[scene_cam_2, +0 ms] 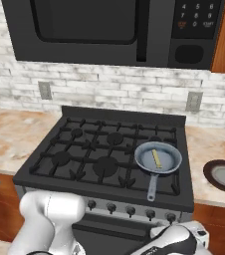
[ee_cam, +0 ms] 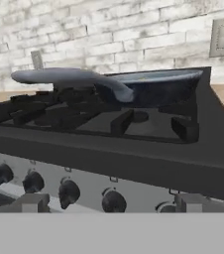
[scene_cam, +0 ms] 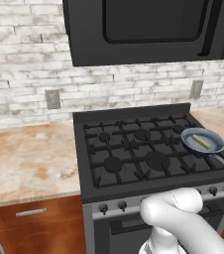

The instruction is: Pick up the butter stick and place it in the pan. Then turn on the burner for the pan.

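The microwave [scene_cam_2: 109, 30] is mounted above the stove, against the white brick wall [scene_cam: 25, 59]. The marble-patterned worktop [scene_cam: 29, 158] extends on both sides of the stove [scene_cam: 148, 149], over brown wooden cabinets [scene_cam: 29, 218]. The stove is a black gas range with dark grates and a row of knobs [scene_cam_2: 130, 210] along its front panel.

The pan [scene_cam_2: 159, 159] sits on the front right burner grate. Its long handle [scene_cam_2: 152, 189] points toward the stove's front edge. The pan interior is blue-grey.

A dark round plate [scene_cam_2: 224, 175] rests on the worktop to the right of the stove, apart from the pan.

The butter stick [scene_cam_2: 156, 158] lies flat inside the pan, near the centre of its floor. The left base view shows it in the same position [scene_cam: 201, 142].

The hand [ee_cam: 113, 204] is positioned low, in front of the stove's front panel and level with the knobs. Its two fingertips [ee_cam: 32, 202] stand well apart, so the hand is open, with nothing between them. In the hand view the knobs sit just beyond the fingertips, and the pan handle [ee_cam: 69, 78] projects above the grates.
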You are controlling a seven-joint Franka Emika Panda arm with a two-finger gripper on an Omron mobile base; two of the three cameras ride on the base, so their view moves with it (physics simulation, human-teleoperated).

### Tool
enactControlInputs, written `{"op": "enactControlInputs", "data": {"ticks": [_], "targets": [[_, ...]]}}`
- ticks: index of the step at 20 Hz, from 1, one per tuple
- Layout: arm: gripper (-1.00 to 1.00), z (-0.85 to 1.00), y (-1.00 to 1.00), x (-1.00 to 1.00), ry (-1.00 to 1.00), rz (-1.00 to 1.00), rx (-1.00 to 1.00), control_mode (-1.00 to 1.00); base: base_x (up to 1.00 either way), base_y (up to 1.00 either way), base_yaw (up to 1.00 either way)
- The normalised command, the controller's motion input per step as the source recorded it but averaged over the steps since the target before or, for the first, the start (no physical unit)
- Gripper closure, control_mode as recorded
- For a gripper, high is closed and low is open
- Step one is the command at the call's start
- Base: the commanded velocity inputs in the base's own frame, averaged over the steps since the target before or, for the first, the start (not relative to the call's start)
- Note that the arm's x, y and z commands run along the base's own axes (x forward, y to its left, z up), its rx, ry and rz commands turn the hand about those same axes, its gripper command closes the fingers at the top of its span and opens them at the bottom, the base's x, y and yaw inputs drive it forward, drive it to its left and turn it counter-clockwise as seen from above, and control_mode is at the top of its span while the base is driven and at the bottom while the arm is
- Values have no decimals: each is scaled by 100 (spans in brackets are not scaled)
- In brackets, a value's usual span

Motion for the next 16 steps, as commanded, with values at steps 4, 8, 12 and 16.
{"op": "enactControlInputs", "data": {"ticks": [4, 8, 12, 16], "targets": [[-100, -29, 30, 0, -7, -3, 11, -100, 0, 0, 0], [-100, -21, 30, 0, -7, -4, 12, -100, 0, 0, 0], [-100, -8, 9, 1, -8, -9, 14, -100, 0, 0, 0], [-100, -9, -1, 6, -8, -9, 13, -100, 0, 0, 0]]}}
